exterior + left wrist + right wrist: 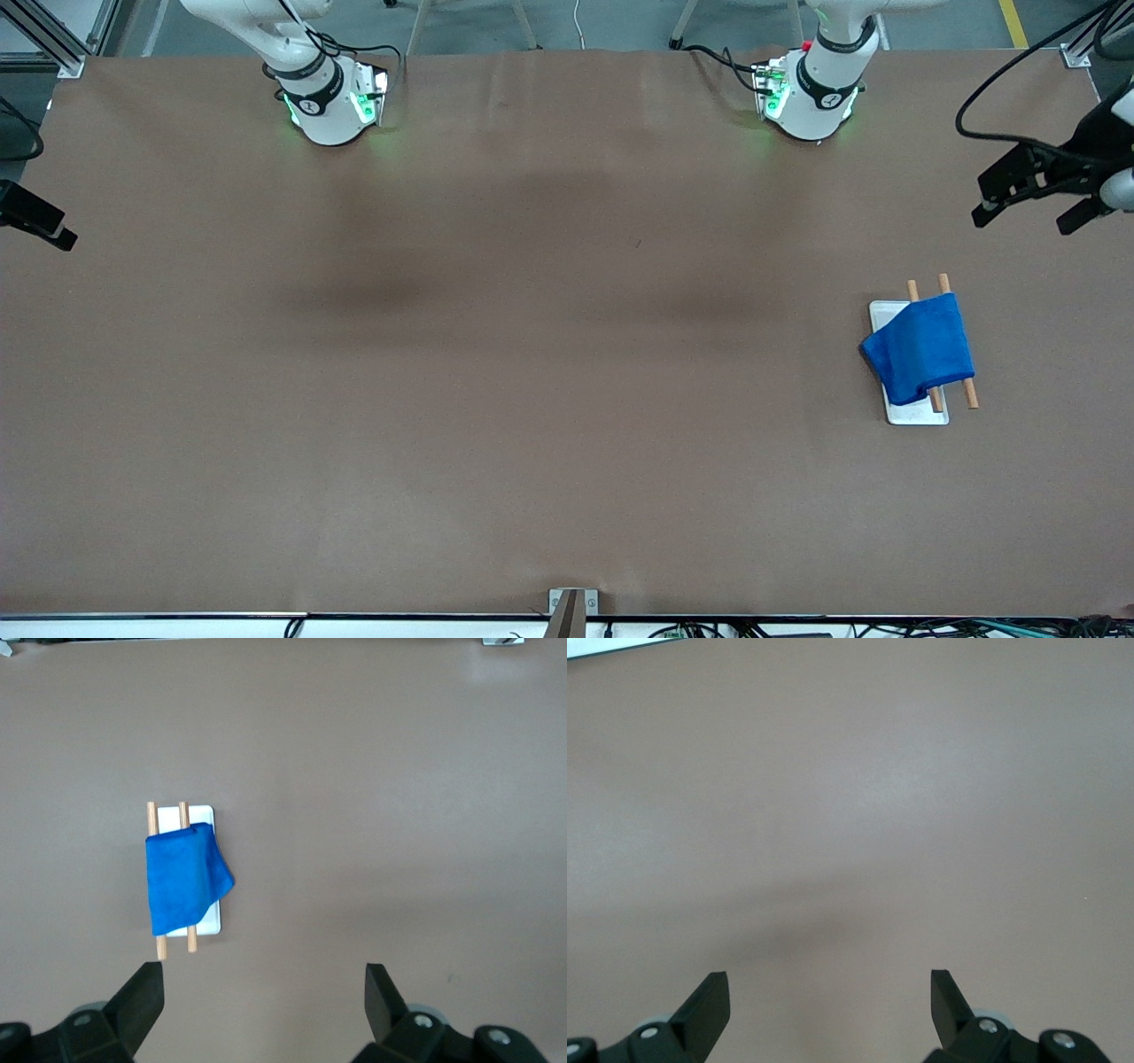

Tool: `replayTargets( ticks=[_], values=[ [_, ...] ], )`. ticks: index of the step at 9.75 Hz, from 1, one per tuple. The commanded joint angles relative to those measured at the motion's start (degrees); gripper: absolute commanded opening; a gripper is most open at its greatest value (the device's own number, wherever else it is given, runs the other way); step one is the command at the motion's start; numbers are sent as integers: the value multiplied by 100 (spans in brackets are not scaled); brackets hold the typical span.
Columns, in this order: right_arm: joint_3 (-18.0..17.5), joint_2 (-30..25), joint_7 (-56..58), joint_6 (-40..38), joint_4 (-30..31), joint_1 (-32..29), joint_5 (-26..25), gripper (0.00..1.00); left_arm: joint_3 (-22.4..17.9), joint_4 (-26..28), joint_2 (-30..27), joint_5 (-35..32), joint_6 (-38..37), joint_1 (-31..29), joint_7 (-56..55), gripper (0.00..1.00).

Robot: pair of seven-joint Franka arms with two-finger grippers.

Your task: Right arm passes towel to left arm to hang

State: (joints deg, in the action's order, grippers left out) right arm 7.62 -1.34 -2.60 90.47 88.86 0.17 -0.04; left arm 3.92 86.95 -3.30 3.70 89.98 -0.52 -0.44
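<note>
The bright blue towel (pixel 921 347) hangs draped over two wooden rods (pixel 969 392) of a small rack with a white base (pixel 917 413), at the left arm's end of the table. In the left wrist view the towel (pixel 182 881) covers most of the rods (pixel 161 946). My left gripper (pixel 1023 221) is open and empty in the air near the table's end, apart from the rack; its jaws (pixel 264 988) stand wide. My right gripper (pixel 35 226) is at the right arm's end, open and empty (pixel 829 992) over bare table.
The brown table (pixel 532 354) spreads between the arms. The two arm bases (pixel 332 106) (pixel 811 97) stand along its farther edge. A small metal bracket (pixel 571 607) sits at the near edge. A black cable (pixel 992 97) loops above the left gripper.
</note>
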Motion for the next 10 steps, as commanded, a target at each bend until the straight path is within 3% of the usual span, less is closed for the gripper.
replayTargets(
  ticks=[1,4,10],
  values=[
    [12,-138,50,-12,114,18,-22,100,178,-223,286,-115,-314,-9,-447,100],
    [12,-138,49,-12,105,18,-22,100,319,198,67,-412,-279,-27,-484,100],
    [12,-138,49,-21,105,10,-13,100,311,269,31,-370,-305,-36,-290,100]
  ],
)
